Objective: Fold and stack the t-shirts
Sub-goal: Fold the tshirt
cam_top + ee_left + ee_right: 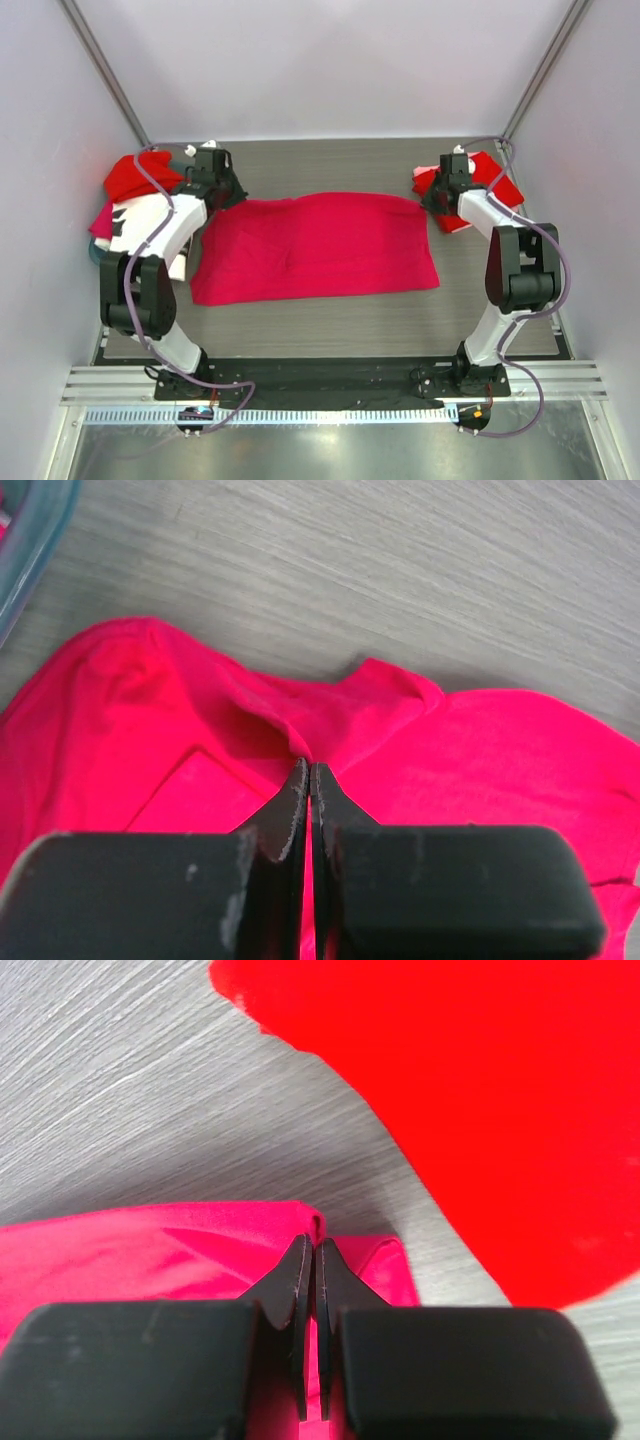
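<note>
**Top view.** The pink shirt [315, 245] lies on the table [330, 320] with its far edge held up, spread wide from one claw to the other. The left claw [224, 193] sits on its far left corner. The right claw [437, 196] sits on its far right corner. Out past the left claw is a red pile [135, 178]. Out past the right claw is a red shirt [498, 182].

I think this is the folding step, because both far corners are taken and the far edge looks ready to go over. For the next move, both claws would need to hold the far edge up together at the same height. Then they would carry that edge back toward the arms and lay it on the near edge, so the fold comes out straight.

**Left wrist view.** The left claw is clenched on the pink shirt. Its tips meet, and a little ridge of cloth runs up into them like a tent. The cloth is soft and thin. Down and left of the tips lies a flat flap with straight edges. Ahead of the claw the shirt edge is wavy. Past it is bare grey table with fine lines like wood. Far up and left of the claw is the basket [35, 540], with a round, see-through, blue-green rim.

**Right wrist view.** The right claw is clenched on the other corner, and a thin pink strip shows between its fingers. The corner is square and folded. Ahead and to the right of the claw is the red shirt, bright and smooth with a rounded edge. Grey table shows between it and the pink shirt.
</note>
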Robot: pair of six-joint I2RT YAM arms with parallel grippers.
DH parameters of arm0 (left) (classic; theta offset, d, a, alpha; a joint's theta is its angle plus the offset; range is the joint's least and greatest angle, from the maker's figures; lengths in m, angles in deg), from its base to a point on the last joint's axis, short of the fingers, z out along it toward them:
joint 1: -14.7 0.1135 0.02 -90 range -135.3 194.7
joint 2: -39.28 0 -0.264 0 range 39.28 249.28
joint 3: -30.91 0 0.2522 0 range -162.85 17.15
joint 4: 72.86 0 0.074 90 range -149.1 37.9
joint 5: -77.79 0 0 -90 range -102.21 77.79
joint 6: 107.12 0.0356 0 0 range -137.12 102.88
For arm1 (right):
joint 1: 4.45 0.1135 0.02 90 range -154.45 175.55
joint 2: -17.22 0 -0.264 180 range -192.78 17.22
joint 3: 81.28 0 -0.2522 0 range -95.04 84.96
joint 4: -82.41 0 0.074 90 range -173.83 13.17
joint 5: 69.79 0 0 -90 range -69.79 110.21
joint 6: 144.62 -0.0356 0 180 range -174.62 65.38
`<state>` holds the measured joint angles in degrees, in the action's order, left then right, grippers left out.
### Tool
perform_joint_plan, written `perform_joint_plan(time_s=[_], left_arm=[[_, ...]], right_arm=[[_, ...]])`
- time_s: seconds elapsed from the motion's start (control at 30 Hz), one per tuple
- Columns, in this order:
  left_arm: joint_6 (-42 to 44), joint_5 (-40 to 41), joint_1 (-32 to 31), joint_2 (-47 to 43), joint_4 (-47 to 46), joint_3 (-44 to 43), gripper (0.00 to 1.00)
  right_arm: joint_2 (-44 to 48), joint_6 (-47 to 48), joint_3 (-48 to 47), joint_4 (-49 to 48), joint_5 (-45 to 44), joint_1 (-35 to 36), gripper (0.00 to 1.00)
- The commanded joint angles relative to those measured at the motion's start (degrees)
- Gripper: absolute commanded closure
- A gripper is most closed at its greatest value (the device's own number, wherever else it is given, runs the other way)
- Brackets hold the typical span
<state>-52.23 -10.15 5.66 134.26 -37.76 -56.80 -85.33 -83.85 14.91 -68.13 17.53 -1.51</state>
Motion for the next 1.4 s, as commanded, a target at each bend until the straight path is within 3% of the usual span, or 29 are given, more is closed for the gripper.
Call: perform_joint_plan(time_s=[0.0,0.2,0.67,1.37], left_arm=[[0.0,3.2,-0.2,-4.7,-2.4,3.9,1.00],[0.7,5.8,-0.5,-10.8,-2.7,10.2,1.00],[1.8,10.9,-0.5,-21.3,-0.1,15.9,1.00],[2.6,10.2,-1.5,-27.0,5.3,20.0,1.00]], right_arm=[[3.8,-0.6,1.1,-0.4,-2.2,-0.9,0.99],[6.6,-0.8,3.4,-0.3,-2.5,-1.4,0.99],[8.8,-0.9,5.6,0.2,-2.5,-1.4,0.99],[12.5,-2.3,9.9,0.4,-2.2,-1.4,0.99]])
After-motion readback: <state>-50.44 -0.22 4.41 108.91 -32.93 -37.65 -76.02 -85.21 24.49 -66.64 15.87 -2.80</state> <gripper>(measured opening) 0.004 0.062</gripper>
